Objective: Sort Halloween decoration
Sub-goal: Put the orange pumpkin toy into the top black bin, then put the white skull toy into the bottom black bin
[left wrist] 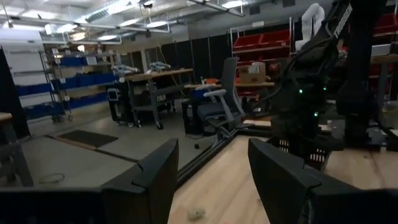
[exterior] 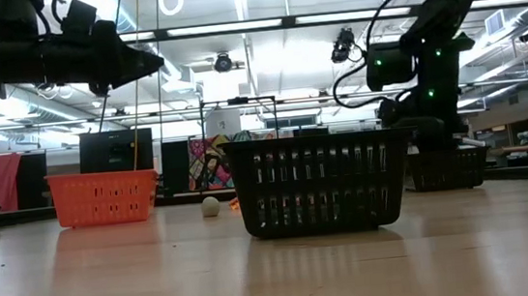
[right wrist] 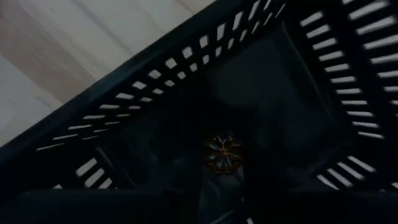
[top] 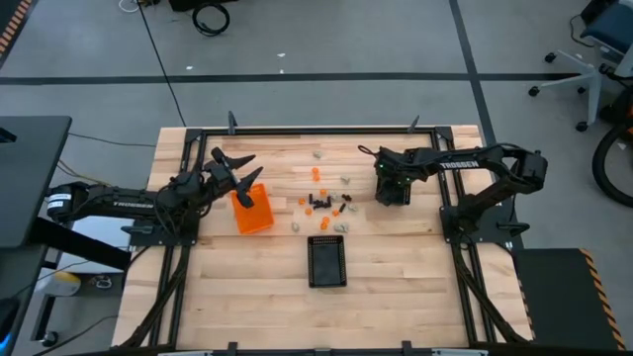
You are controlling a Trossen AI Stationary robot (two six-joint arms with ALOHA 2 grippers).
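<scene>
At the worktop's [top: 396, 252] left edge we saw the left claw [top: 229, 166] raised with its fingers spread wide and nothing between them, just above the orange bin [top: 251, 210]. Near the worktop's middle, toward the far edge, lay the Halloween decoration [top: 321, 201], a loose scatter of tiny orange, black and pale pieces, with one black mesh bin [top: 327, 261] nearer the front edge. Toward the right edge, the right claw [top: 392, 188] hung over a second black mesh bin [right wrist: 186, 81]; we could not tell how its fingers stood, though one small round orange-and-dark piece [right wrist: 222, 153] showed below it, inside that bin.
</scene>
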